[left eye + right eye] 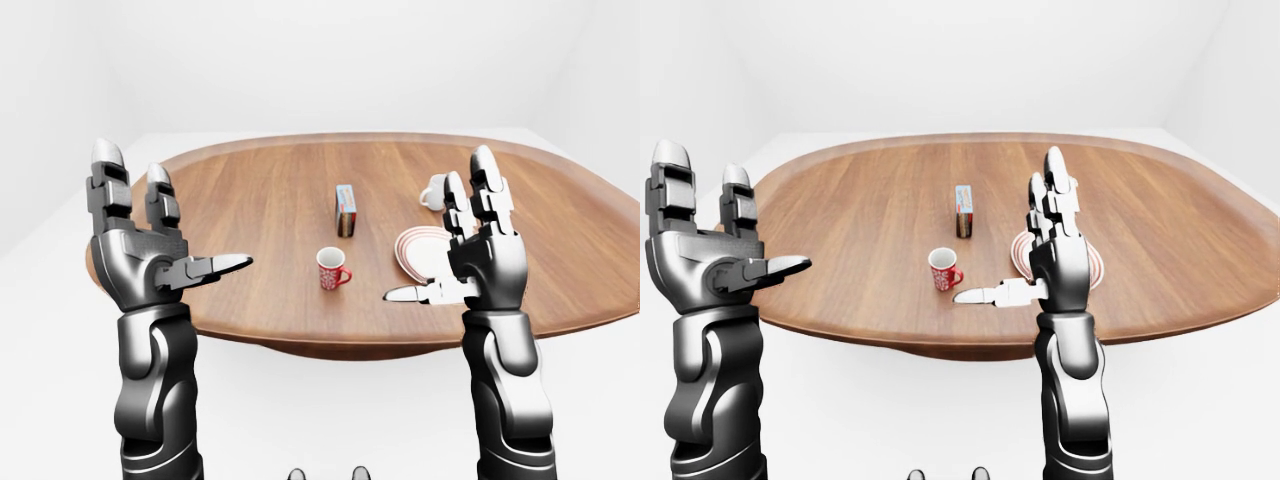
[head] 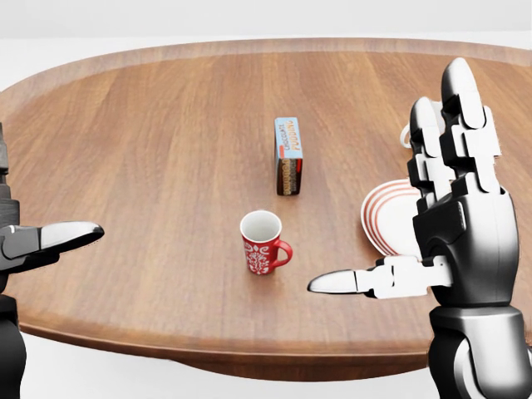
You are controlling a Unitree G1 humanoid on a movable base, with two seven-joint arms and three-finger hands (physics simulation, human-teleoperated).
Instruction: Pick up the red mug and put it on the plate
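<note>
The red mug (image 2: 264, 243) with a white pattern stands upright on the wooden table (image 2: 141, 150), its handle to the right. The white plate with red rings (image 2: 384, 218) lies to the mug's right, partly hidden behind my right hand (image 2: 391, 187). That hand is raised and open with its fingers spread, nearer the bottom of the view than the mug and to its right, apart from it. My left hand (image 1: 185, 215) is also raised, open and empty, off the table's left edge.
A small upright box (image 2: 288, 155) stands above the red mug in the head view. A white mug (image 1: 433, 193) stands above the plate, mostly hidden by my right fingers in the head view. The table's near edge (image 2: 208, 345) runs along the bottom.
</note>
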